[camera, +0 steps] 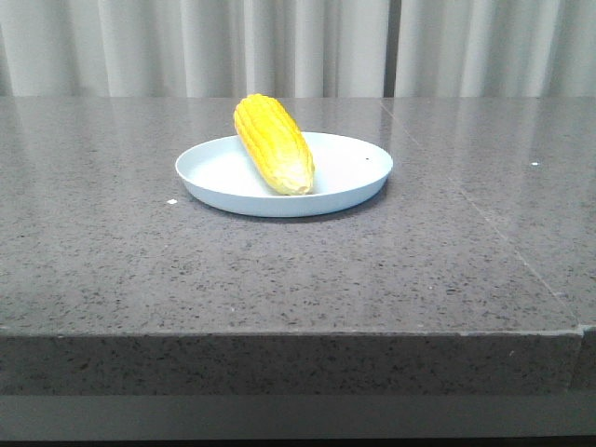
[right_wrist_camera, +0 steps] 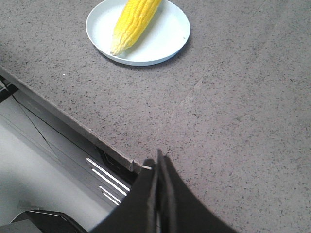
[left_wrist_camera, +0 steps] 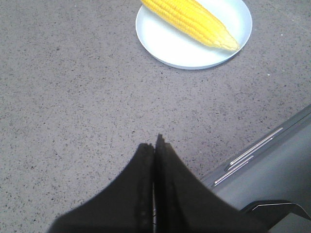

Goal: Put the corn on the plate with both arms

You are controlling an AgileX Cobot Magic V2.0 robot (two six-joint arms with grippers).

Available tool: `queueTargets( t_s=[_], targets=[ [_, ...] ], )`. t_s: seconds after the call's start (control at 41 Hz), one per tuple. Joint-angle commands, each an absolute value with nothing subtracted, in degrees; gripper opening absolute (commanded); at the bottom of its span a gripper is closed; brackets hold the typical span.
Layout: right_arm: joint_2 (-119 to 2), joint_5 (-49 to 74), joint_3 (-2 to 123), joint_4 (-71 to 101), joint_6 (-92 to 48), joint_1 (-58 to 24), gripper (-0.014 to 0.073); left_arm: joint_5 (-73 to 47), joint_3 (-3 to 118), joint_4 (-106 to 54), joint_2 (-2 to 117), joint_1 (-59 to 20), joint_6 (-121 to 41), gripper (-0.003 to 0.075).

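The yellow corn (camera: 273, 142) lies inside the pale blue-white plate (camera: 349, 177) on the grey stone table, its paler tip toward the table's front edge. Neither gripper shows in the front view. In the left wrist view the corn (left_wrist_camera: 190, 19) and the plate (left_wrist_camera: 165, 46) are far from my left gripper (left_wrist_camera: 154, 143), which is shut and empty above the tabletop. In the right wrist view the corn (right_wrist_camera: 133, 22) and the plate (right_wrist_camera: 167, 41) are far from my right gripper (right_wrist_camera: 158, 160), shut and empty near the table's edge.
The speckled grey table (camera: 279, 279) ends at a front edge (camera: 279, 328). The edge and a grey frame below it show in the right wrist view (right_wrist_camera: 63, 116). White curtains (camera: 298, 47) hang behind. A seam (camera: 503, 237) runs across the table's right side.
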State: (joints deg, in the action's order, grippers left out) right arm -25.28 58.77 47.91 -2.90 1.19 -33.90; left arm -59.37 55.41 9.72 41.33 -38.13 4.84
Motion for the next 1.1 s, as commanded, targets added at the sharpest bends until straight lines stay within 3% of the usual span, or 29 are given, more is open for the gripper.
queueTargets(
  t_s=[0.0, 0.537, 0.733, 1.074],
  targets=[
    [-25.7, 54.7, 49.2, -3.8, 0.7, -33.9, -0.0069, -56.3, 56.9, 9.8, 41.3, -38.3, 4.8, -0.002],
    [-25.7, 54.7, 49.2, -3.8, 0.7, -33.9, -0.0069, -55.7, 56.3, 9.6, 40.8, -38.4, 4.8, -0.002],
    [-25.7, 54.7, 49.2, -3.8, 0.7, -33.9, -0.0069, -54.4, 51.1, 8.6, 37.0, -31.3, 4.8, -0.002],
    [-25.7, 54.7, 49.2, -3.8, 0.7, -33.9, -0.0069, -21.5, 24.1, -2.2, 16.2, -12.3, 4.8, -0.002]
  ],
)
